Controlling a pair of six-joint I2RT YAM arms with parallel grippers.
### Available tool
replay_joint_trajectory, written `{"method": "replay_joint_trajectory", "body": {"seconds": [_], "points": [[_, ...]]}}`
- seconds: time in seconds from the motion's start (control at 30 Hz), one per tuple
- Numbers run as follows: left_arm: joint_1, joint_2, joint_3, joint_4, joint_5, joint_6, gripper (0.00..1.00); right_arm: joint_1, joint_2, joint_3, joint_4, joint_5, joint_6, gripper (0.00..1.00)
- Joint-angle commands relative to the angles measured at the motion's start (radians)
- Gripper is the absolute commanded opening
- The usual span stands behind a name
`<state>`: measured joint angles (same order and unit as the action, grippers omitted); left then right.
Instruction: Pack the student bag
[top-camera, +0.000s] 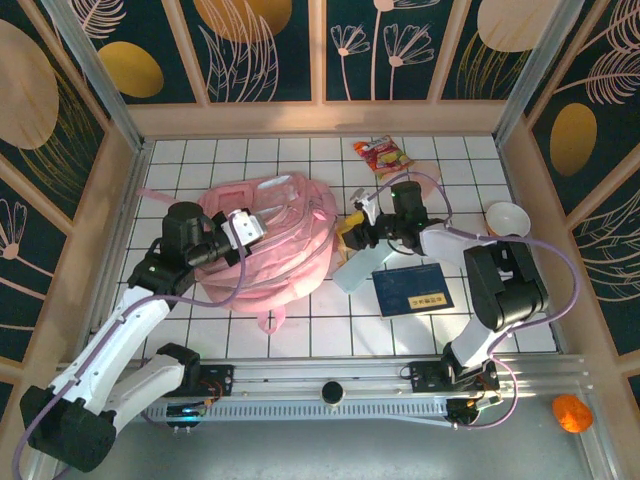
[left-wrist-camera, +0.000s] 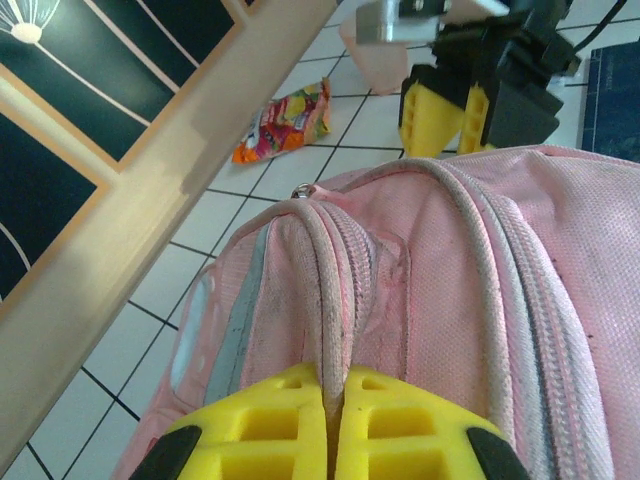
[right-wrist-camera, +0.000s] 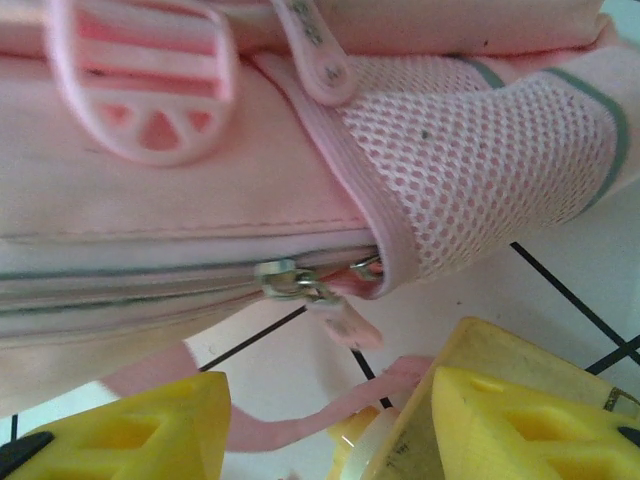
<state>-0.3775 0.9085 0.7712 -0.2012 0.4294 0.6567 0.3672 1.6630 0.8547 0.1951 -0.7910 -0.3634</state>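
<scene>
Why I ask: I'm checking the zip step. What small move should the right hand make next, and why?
Probably ease the right hand forward and close it on the zip pull. Its fingers stand open with the pull just ahead of the gap, the zip looks shut, and the left hand pinches a ridge of the bag, steadying it.
</scene>
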Motion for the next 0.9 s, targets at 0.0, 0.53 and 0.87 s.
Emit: {"method": "replay_joint_trajectory", "body": {"seconds": [0.0, 0.53, 0.87], "points": [[0.003, -0.041, 0.065, 0.138, 0.081, -0.006, 0.00, 0.002, 0.038, 0.038, 0.007, -0.030, -0.034, 0.58], [0.003, -0.017, 0.079, 0.149, 0.030, -0.012, 0.00, 0.002, 0.055, 0.061, 0.003, -0.124, -0.036, 0.12], [0.003, -0.004, 0.055, 0.137, -0.093, 0.011, 0.00, 0.005, -0.034, 0.033, 0.029, -0.136, 0.021, 0.00]]}}
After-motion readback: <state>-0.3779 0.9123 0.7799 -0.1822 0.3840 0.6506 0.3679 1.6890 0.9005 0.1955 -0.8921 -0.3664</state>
